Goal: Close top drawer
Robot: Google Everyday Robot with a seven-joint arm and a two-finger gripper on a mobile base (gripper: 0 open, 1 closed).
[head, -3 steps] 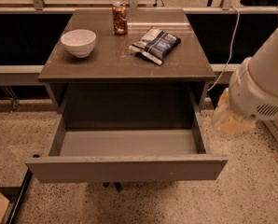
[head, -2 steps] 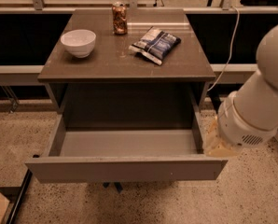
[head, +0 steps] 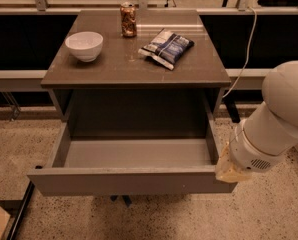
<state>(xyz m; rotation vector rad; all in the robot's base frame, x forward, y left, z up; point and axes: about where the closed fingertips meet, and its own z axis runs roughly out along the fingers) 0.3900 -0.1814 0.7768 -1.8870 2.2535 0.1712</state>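
Observation:
The top drawer (head: 129, 181) is pulled far out of the cabinet, and its flat grey-brown front panel faces me. Its light grey inside is empty. My gripper (head: 231, 170) hangs at the end of the white arm (head: 276, 129) on the right. It sits at the right end of the drawer's front panel, by the front corner. Whether it touches the panel is not clear.
On the cabinet top (head: 109, 66) stand a white bowl (head: 84, 45), a soda can (head: 128, 19) and a dark snack bag (head: 167, 48). A cable (head: 241, 59) hangs at the right. A speckled floor lies all around, with a dark rail at the lower left.
My arm has come down and to the left, bringing the gripper from beside the cabinet to the drawer's right front corner. The drawer has not moved.

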